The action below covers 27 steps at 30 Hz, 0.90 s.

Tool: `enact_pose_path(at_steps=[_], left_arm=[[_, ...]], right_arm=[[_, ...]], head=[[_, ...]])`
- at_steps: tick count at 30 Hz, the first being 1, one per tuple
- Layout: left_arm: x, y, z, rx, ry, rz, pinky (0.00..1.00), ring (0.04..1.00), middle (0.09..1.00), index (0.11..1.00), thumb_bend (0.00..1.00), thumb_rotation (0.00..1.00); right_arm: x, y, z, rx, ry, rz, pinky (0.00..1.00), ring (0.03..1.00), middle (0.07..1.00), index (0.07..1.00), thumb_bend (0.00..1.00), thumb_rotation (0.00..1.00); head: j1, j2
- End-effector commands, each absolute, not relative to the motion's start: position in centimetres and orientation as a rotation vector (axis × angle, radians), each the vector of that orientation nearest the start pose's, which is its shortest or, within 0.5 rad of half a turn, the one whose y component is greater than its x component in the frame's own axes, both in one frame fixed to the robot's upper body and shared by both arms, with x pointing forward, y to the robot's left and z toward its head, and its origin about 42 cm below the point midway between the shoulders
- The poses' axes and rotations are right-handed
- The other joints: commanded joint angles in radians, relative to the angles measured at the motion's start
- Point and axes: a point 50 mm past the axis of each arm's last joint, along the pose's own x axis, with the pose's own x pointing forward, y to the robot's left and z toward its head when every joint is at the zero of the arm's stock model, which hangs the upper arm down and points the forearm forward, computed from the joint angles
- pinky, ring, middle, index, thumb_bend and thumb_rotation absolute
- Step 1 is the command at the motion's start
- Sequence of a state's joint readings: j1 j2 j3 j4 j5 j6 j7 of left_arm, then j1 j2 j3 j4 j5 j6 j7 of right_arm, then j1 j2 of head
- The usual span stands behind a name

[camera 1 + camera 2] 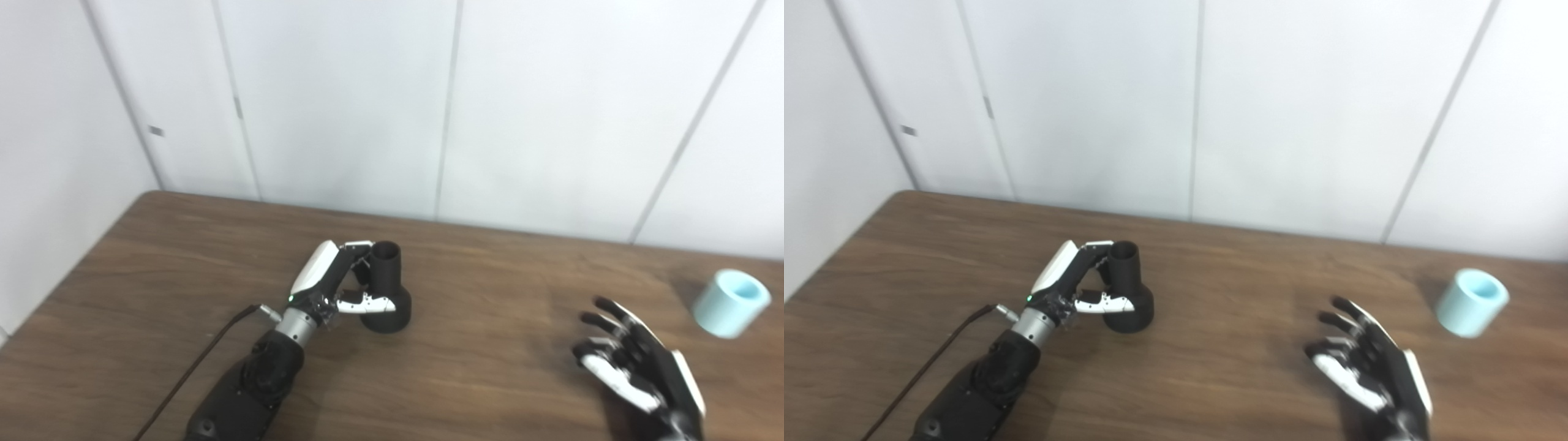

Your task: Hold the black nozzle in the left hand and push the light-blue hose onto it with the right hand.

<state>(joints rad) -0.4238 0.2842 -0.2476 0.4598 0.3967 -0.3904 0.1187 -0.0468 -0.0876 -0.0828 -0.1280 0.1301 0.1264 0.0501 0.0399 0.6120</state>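
Left hand (334, 278) at 9 o'clock of the upright black nozzle (386, 288), fingers (358, 246) curled round its neck, seemingly grasping it. Right hand (637, 364) hovers released, fingers spread, over the bench (490, 343). Light-blue hose (732, 301) lies at its 2 o'clock, apart.

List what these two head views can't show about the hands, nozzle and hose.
- Left hand on black nozzle: whether the fingers actually clamp it; they lie behind its neck in both views.
- Nozzle base on table: resting or lifted, unclear.
- Right hand: wrist cut off by bottom edge.
- Light-blue hose: far end hidden by itself.
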Motion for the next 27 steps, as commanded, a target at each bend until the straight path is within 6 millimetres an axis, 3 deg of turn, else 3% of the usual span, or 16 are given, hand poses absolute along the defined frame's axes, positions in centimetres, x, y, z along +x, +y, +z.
enact_pose_path(at_steps=[1,17,22,27], left_arm=[[39.3,21.3,11.6,0.673,-0.394,-0.322,0.43,0.417,0.475,0.537,0.5,0.0],[36.4,13.0,7.5,0.569,-0.349,-0.493,0.41,0.412,0.471,0.531,0.5,0.0],[36.1,12.4,6.9,0.565,-0.334,-0.516,0.41,0.419,0.467,0.526,0.5,0.0],[36.1,13.2,6.4,0.589,-0.316,-0.535,0.41,0.417,0.464,0.533,0.5,0.0]], right_arm=[[30.5,-25.3,15.8,0.041,-0.17,0.003,0.41,0.509,0.673,0.728,0.55,0.16],[30.4,-26.3,16.4,0.054,-0.221,-0.023,0.4,0.497,0.651,0.724,0.59,0.17],[30.5,-27.0,17.2,0.046,-0.239,-0.024,0.4,0.5,0.65,0.722,0.61,0.19],[31.5,-29.0,18.8,-0.046,-0.293,-0.003,0.42,0.511,0.657,0.733,0.64,0.17]], head=[[0.0,0.001],[-0.137,0.022],[-0.171,0.022],[-0.23,0.01]])
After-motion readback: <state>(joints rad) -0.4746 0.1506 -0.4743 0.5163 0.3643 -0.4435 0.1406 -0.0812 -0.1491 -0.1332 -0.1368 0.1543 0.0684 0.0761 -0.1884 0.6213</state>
